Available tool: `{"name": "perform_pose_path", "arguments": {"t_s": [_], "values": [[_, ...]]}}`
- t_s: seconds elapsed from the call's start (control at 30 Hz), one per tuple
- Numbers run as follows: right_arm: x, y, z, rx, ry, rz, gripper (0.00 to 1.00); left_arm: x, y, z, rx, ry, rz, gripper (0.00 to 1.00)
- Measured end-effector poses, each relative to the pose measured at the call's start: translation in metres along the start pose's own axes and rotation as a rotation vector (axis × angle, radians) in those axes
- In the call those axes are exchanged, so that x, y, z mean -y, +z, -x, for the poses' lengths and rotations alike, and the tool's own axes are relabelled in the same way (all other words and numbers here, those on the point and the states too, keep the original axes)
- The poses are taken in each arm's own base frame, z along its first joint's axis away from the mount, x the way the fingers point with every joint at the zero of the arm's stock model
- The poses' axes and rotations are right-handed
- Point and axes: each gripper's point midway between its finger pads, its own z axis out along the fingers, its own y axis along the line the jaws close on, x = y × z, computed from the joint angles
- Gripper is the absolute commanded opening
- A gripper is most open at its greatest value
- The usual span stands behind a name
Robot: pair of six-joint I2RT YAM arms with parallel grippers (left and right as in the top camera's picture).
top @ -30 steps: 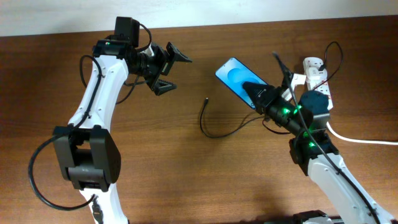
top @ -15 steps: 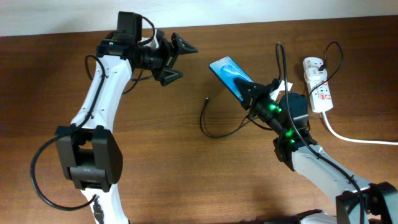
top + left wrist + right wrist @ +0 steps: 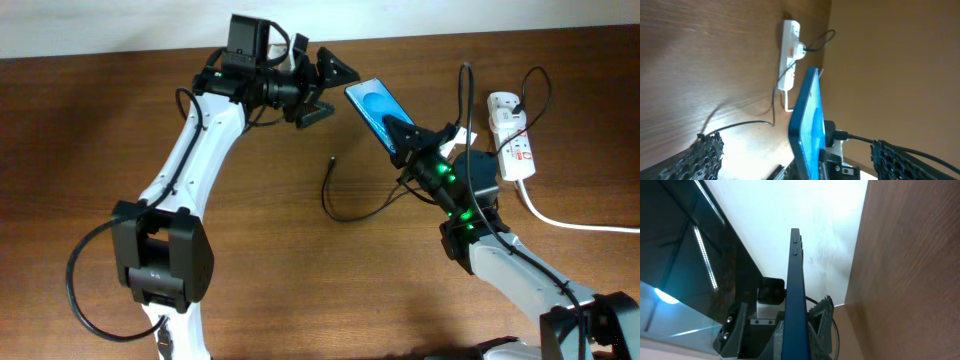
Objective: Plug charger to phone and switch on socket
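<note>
The phone (image 3: 374, 106), with its blue screen, is held off the table, tilted, in my right gripper (image 3: 408, 135), which is shut on its lower end. The right wrist view shows it edge-on (image 3: 794, 275) rising from the jaws (image 3: 795, 337). My left gripper (image 3: 332, 90) is open at the phone's upper-left end. In the left wrist view the phone (image 3: 807, 115) stands edge-on between the spread fingers (image 3: 797, 155), not touching them. The charger (image 3: 336, 205) lies on the table, its plug tip (image 3: 332, 159) free. The socket (image 3: 511, 138) lies at the right, and also shows in the left wrist view (image 3: 789, 60).
A thick white cord (image 3: 575, 224) leaves the socket toward the right edge. A black cable (image 3: 535, 90) loops above the socket. The back wall edge (image 3: 450, 30) runs close behind both grippers.
My left gripper has swung right, from well left of the phone to its upper end, staying open. My right gripper has shifted slightly left and toward the back with the phone.
</note>
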Motion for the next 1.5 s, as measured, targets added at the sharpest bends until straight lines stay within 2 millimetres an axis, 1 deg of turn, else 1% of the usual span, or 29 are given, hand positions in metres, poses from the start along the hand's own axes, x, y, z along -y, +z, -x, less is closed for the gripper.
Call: {"name": "perform_pose_path", "arguments": {"t_s": [0.2,0.27,0.43,0.63,0.67,0.7,0.77,0.83,0.9,0.97,1.17,1.33,1.5], "values": [[0.0,0.0,0.002,0.01,0.05,0.002,0.04,0.025,0.008,0.004,0.017,-0.012,-0.073,0.99],[0.0,0.0,0.002,0.014,0.068,0.003,0.04,0.029,0.01,0.003,0.015,-0.027,-0.083,0.99],[-0.001,0.0,0.005,0.03,0.088,0.007,0.04,0.035,0.022,-0.009,-0.016,-0.064,-0.085,0.99],[-0.015,0.004,0.004,0.032,0.082,0.037,0.04,0.039,0.03,-0.019,-0.039,-0.067,-0.084,1.0],[-0.016,0.005,0.003,0.033,0.081,0.041,0.04,0.039,0.03,-0.019,-0.038,-0.067,-0.084,0.93],[-0.017,0.006,0.0,0.037,0.08,0.044,0.04,0.039,0.03,-0.019,-0.038,-0.067,-0.084,0.84],[-0.015,0.008,-0.006,0.041,0.082,0.044,0.04,0.039,0.03,-0.018,-0.035,-0.069,-0.082,0.61],[-0.014,0.01,-0.011,0.044,0.082,0.043,0.04,0.038,0.03,-0.018,-0.032,-0.076,-0.08,0.44],[-0.014,0.011,-0.014,0.053,0.084,0.05,0.04,0.038,0.03,-0.017,-0.027,-0.078,-0.076,0.32],[-0.018,0.011,-0.013,0.061,0.086,0.061,0.04,0.037,0.03,-0.017,-0.024,-0.082,-0.072,0.24],[-0.022,0.012,-0.011,0.07,0.09,0.071,0.04,0.036,0.03,-0.015,-0.013,-0.085,-0.066,0.2],[-0.024,0.012,-0.011,0.075,0.092,0.077,0.04,0.035,0.03,-0.014,-0.01,-0.088,-0.063,0.1],[-0.025,0.012,-0.011,0.074,0.113,0.081,0.04,0.035,0.03,-0.015,-0.011,-0.078,-0.064,0.06]]}}
